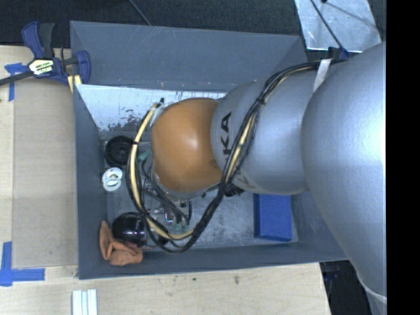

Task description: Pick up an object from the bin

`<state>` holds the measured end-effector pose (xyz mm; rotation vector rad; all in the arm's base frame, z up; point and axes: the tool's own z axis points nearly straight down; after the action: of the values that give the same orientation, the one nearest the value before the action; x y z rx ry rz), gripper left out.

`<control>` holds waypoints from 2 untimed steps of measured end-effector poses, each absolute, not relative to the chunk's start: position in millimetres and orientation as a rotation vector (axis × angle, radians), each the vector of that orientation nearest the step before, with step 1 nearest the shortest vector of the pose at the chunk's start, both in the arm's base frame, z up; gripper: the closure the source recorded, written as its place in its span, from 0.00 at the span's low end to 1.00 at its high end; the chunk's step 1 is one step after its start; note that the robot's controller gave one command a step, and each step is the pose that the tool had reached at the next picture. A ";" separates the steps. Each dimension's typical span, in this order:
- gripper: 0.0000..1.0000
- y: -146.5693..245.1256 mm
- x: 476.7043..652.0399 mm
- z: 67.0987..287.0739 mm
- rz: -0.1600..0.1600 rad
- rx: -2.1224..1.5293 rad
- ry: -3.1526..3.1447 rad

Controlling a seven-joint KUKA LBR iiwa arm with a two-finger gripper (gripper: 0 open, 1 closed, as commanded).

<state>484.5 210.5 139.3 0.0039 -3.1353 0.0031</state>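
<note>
The only lettering I can make out is a black "KA" (225,131), turned sideways on the arm's silver casing (279,146) just beside its orange cover (184,143).

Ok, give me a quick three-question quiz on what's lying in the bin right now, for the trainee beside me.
1. True or false: the blue block lies in the right half of the bin as the view shows it.
2. What lies in the bin's lower left corner in the view? A) a crumpled orange-brown cloth B) a green bottle C) a yellow ball
3. By the left wall, what lies between the upper black rounded thing and the lower black rounded thing?

Key: 1 true. 2 A. 3 a small white ring.
</note>
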 end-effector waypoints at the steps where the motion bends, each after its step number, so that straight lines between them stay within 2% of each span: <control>1: 0.00 210.2 486.7 143.6 -0.002 0.000 -3.143; 2: 0.00 224.5 491.6 92.4 0.000 0.106 -3.140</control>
<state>491.6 224.5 92.4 0.1063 -3.1405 -0.0002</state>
